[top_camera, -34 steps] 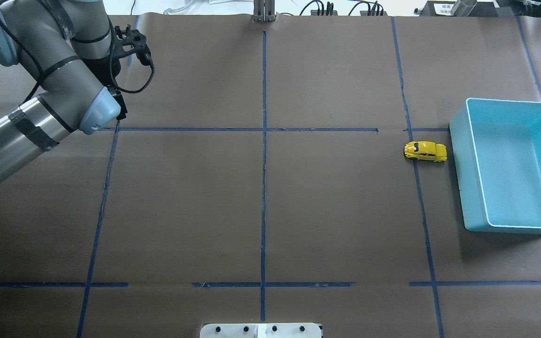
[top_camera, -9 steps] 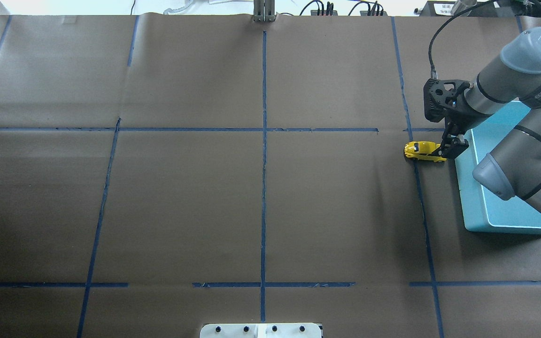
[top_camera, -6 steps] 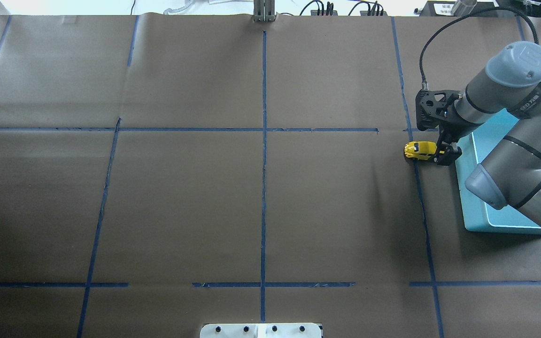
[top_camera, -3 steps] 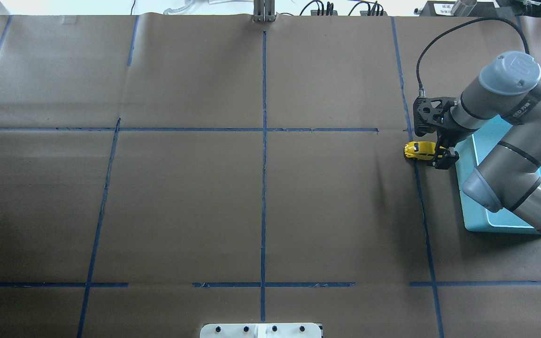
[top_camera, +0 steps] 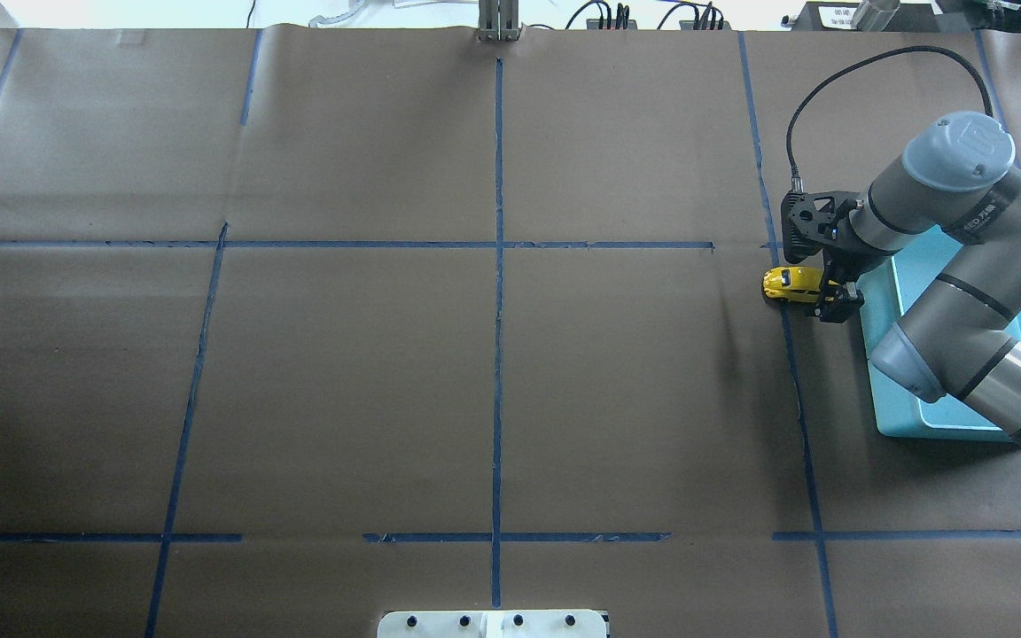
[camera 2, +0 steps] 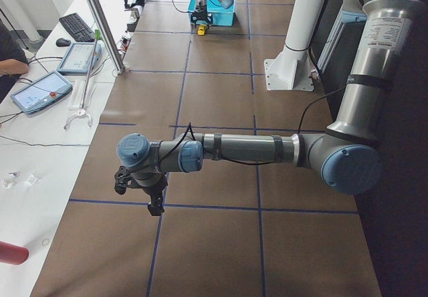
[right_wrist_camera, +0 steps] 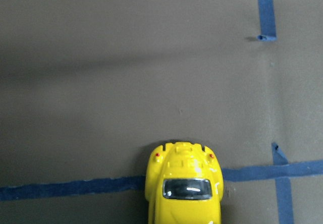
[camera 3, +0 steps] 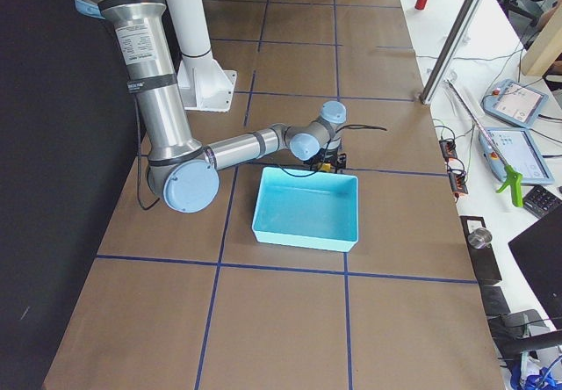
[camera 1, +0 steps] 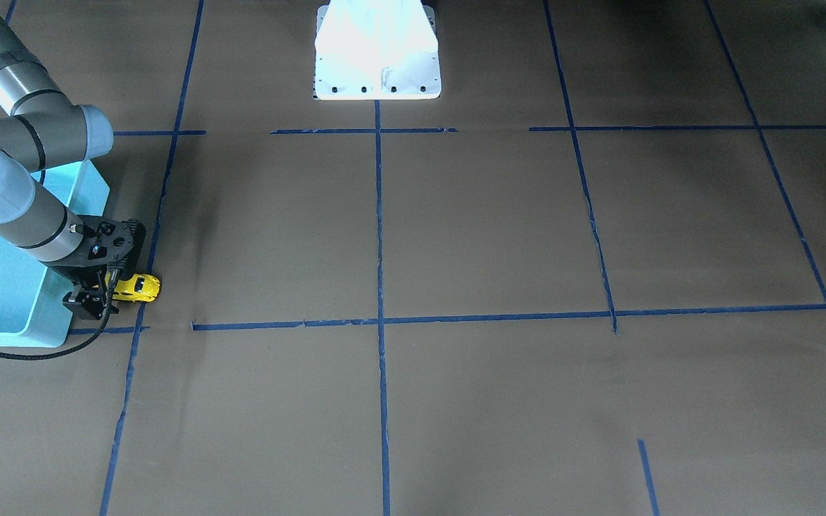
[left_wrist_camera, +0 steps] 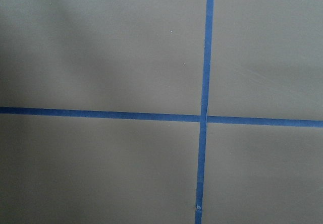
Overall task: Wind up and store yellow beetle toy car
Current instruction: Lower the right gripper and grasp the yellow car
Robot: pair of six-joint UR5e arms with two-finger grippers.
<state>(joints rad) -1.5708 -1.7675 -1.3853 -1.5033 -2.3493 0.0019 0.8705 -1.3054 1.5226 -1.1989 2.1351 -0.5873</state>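
Observation:
The yellow beetle toy car (top_camera: 791,283) stands on the brown paper just left of the light blue bin (top_camera: 888,399), its front toward the bin. It also shows in the front view (camera 1: 138,287) and at the bottom of the right wrist view (right_wrist_camera: 184,188). My right gripper (top_camera: 832,289) is low at the car's front end, with a finger on each side and the jaws apparently open. My left gripper (camera 2: 155,206) hovers over bare paper far from the car. It shows only in the left side view, so I cannot tell its state.
The light blue bin (camera 3: 307,205) is empty, and my right forearm reaches across its near corner. Blue tape lines grid the paper. The white robot base plate (camera 1: 377,68) sits at the middle of the near edge. Cables and plugs lie along the far edge.
The left arm has left the overhead view. The right arm came in over the bin and lowered its gripper to the car's front, edging slightly left lately. The car has not moved.

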